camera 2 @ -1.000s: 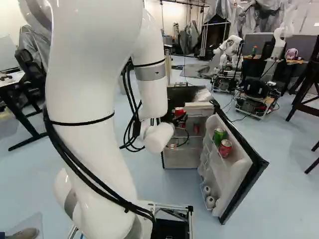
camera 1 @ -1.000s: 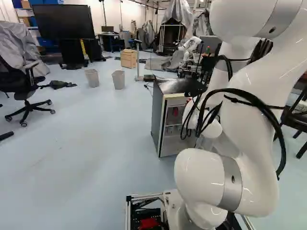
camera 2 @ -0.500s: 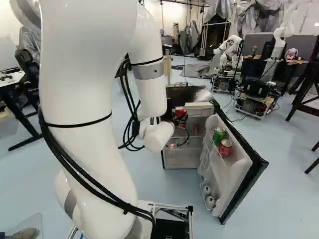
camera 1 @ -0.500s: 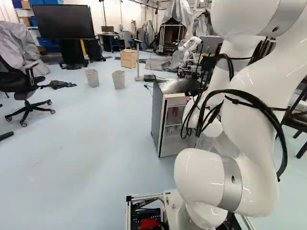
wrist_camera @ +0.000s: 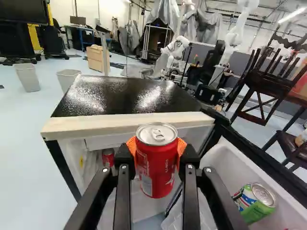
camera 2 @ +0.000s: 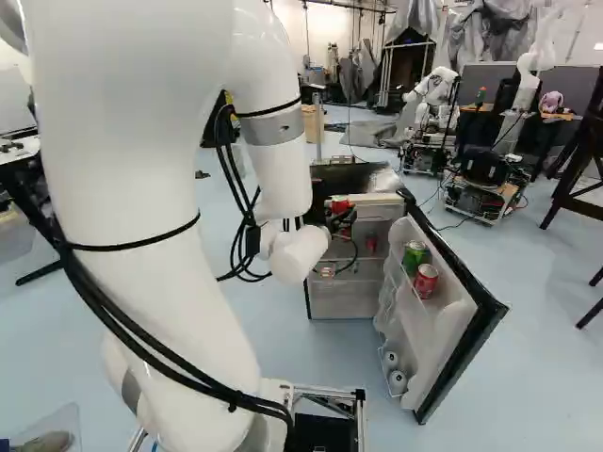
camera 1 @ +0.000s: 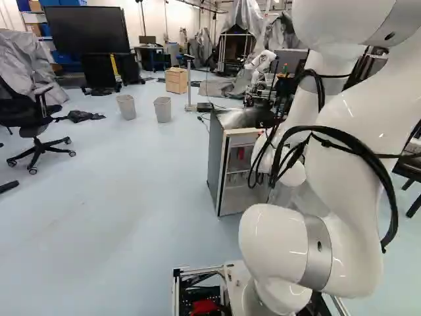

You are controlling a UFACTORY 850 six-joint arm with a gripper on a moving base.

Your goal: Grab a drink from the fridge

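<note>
**Fridge open, one drink in the clasp, most of the job done**

Clock set on the pincer's heading, twelve dead ahead.

- Fridge (wrist_camera: 124, 98): twelve o'clock, just ahead, its front uncovered. Opening it: done.
- Arm (camera 2: 137, 179): reaching forward to the fridge front, near the top edge. Backing off: to do, by my reading.
- Door (camera 2: 450, 330): swung wide, about two o'clock. Likely snag if the retreat swings that way.
- Pincer (wrist_camera: 156, 149): clamped on the red can, an orange pad to either side.
- Red can (wrist_camera: 156, 165): upright between the pads, outside the cabinet, before the top's front edge. Picking and gripping: done. Removal looks done too.
- Other drinks, same general size: green can (wrist_camera: 259, 206) at two o'clock, on the door rack; second red can (camera 2: 426, 281) beside it; third red can (wrist_camera: 108, 158) inside, eleven o'clock.

Next, I judge: a straight lift upward.
</note>
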